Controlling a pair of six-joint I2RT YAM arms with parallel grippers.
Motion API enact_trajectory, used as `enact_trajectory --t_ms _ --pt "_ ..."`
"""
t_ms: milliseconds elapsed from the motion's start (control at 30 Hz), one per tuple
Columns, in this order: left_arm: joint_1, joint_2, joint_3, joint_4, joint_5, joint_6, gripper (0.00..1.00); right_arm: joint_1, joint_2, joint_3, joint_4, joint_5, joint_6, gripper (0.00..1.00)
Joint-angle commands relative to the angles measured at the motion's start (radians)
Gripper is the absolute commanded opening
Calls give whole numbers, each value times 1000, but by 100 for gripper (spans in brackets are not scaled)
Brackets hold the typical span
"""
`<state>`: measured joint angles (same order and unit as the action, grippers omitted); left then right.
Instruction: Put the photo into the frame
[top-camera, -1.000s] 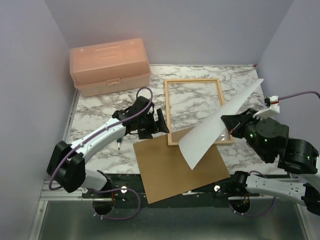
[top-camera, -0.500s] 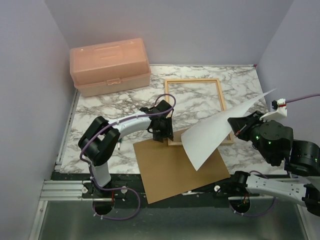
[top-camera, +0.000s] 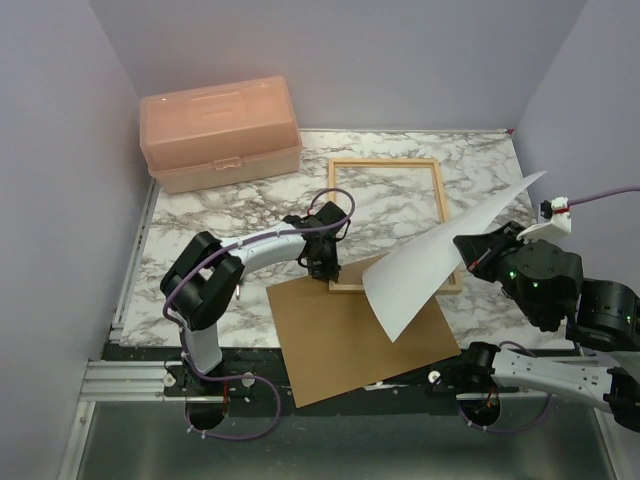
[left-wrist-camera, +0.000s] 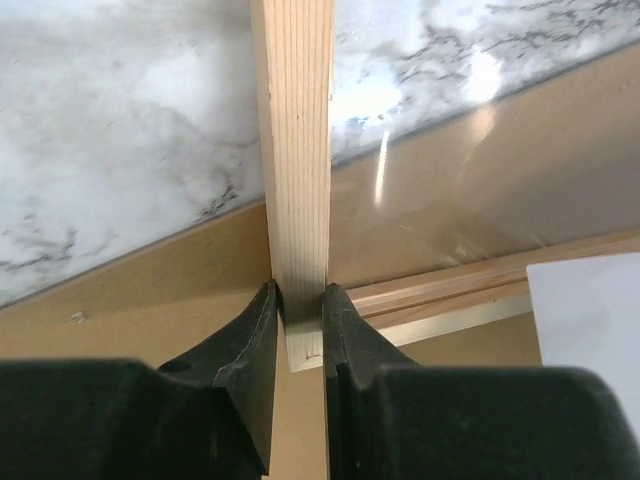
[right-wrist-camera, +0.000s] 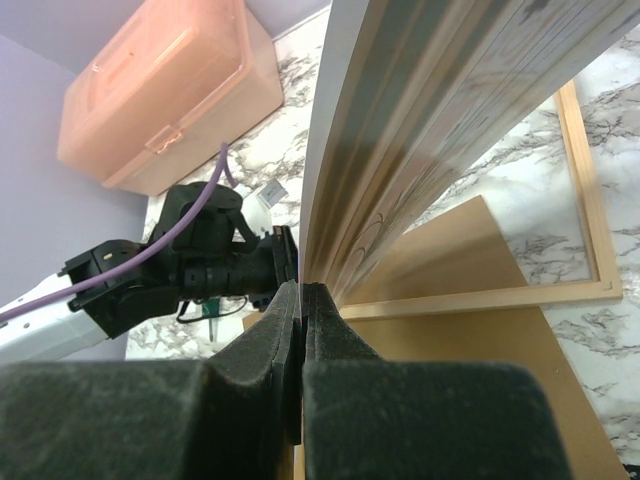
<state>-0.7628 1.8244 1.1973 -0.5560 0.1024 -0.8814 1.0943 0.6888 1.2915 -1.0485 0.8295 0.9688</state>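
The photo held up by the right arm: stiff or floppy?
Probably floppy: the photo bows in a curve, pinched at one edge by the right gripper. Likely light too, since that single pinch holds it aloft.

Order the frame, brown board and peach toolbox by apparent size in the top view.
1. brown board, though the photo covers part.
2. frame and peach toolbox: too alike to rank.
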Motion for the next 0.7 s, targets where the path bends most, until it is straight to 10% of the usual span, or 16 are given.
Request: enact_trajectory --t_ms 0,667 --pt "-6 -107 -42 -27 -68 -11 14 7 8 -17 22 7 5 1" --pt "-7 -477 -361 -40 -95 -36 0 8 74 -30 143 -101 -49 1"
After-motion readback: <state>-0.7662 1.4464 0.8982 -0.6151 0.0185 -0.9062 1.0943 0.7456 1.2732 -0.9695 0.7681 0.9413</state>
